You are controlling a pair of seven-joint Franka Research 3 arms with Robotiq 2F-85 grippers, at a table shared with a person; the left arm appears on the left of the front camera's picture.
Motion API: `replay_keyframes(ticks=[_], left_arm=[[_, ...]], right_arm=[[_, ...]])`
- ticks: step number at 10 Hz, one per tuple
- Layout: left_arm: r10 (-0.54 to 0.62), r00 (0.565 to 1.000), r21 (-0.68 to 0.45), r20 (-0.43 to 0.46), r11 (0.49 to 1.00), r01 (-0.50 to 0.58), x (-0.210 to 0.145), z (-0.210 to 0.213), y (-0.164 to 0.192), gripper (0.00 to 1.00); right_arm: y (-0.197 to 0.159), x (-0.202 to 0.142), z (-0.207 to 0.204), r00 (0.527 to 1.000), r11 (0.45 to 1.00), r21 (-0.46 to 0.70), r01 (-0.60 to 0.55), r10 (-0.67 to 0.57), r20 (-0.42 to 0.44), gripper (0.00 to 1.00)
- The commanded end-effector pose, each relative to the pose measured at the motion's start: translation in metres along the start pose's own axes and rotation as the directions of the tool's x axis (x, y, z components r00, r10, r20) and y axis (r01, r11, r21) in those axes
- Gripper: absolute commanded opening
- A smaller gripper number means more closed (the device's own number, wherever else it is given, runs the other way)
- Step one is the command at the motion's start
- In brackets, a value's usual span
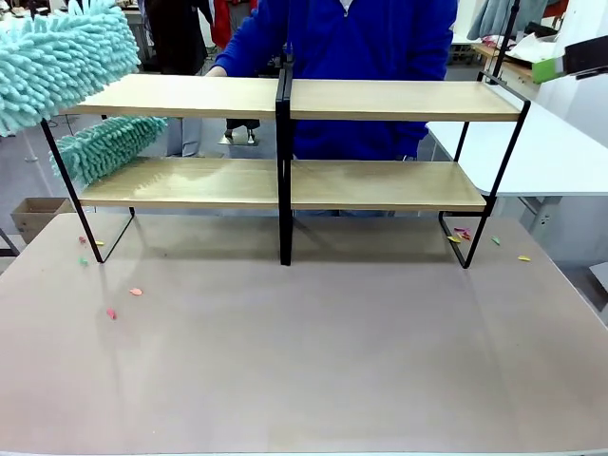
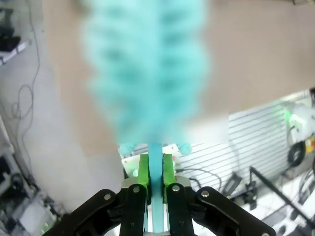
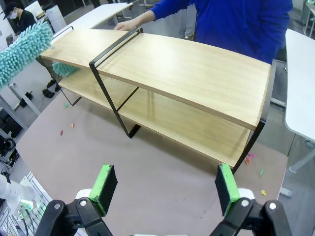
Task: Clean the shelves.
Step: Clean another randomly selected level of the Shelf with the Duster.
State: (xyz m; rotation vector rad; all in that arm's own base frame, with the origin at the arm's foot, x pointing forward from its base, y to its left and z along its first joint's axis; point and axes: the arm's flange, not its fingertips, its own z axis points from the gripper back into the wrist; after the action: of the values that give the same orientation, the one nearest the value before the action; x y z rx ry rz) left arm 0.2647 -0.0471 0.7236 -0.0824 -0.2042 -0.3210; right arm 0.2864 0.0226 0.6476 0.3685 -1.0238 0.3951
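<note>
The left gripper [image 2: 156,173] is clamped on the thin teal handle of a fluffy teal microfibre duster [image 2: 147,69], whose head is blurred in the wrist view. In the upper left of the front view the duster's head reaches the left end of the top board of the shelves [image 1: 380,100], a wide two-tier rack of light wooden boards in a black metal frame standing mid-frame on the grey-brown tabletop [image 1: 313,361]. Whether they touch is unclear. More teal fluff [image 1: 109,147] shows just below that board. The right gripper [image 3: 167,189] hangs released, pads wide apart, facing the rack. A person in a blue top [image 1: 370,38] stands behind it, one hand [image 3: 125,24] on the top board. Small coloured scraps [image 1: 136,292] dot the tabletop.
</note>
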Motion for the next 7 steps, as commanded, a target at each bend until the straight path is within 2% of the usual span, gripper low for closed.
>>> replay_keyframes(ticks=[1, 2, 3, 4, 5, 7], left_arm=[[-0.174, 0.985, -0.077, -0.003, 0.982, 0.174, -0.017, 0.003, 0.027, 0.12], [-0.249, 0.968, -0.105, 0.012, 0.963, 0.249, -0.030, 0.012, 0.049, 0.12], [-0.405, 0.911, -0.118, 0.075, 0.904, 0.411, -0.047, 0.025, 0.076, 0.12], [-0.511, 0.850, -0.128, 0.127, 0.841, 0.525, -0.059, 0.037, 0.100, 0.12], [-0.570, 0.795, -0.144, 0.208, 0.786, 0.601, -0.078, 0.052, 0.137, 0.12], [-0.631, 0.710, -0.101, 0.313, 0.721, 0.685, -0.111, 0.062, 0.187, 0.12]], right_arm=[[-0.001, 0.000, 0.000, 1.000, 1.000, 0.003, 0.003, -0.003, 0.002, 1.00], [-0.001, 0.000, 0.000, 1.000, 1.000, 0.003, 0.003, -0.003, 0.002, 1.00], [-0.001, 0.000, 0.000, 1.000, 1.000, 0.003, 0.003, -0.003, 0.002, 1.00], [-0.001, 0.000, 0.000, 1.000, 1.000, 0.003, 0.003, -0.003, 0.002, 1.00], [-0.001, 0.000, 0.000, 1.000, 1.000, 0.003, 0.003, -0.003, 0.002, 1.00], [-0.001, 0.000, 0.000, 1.000, 1.000, 0.003, 0.003, -0.003, 0.002, 1.00]])
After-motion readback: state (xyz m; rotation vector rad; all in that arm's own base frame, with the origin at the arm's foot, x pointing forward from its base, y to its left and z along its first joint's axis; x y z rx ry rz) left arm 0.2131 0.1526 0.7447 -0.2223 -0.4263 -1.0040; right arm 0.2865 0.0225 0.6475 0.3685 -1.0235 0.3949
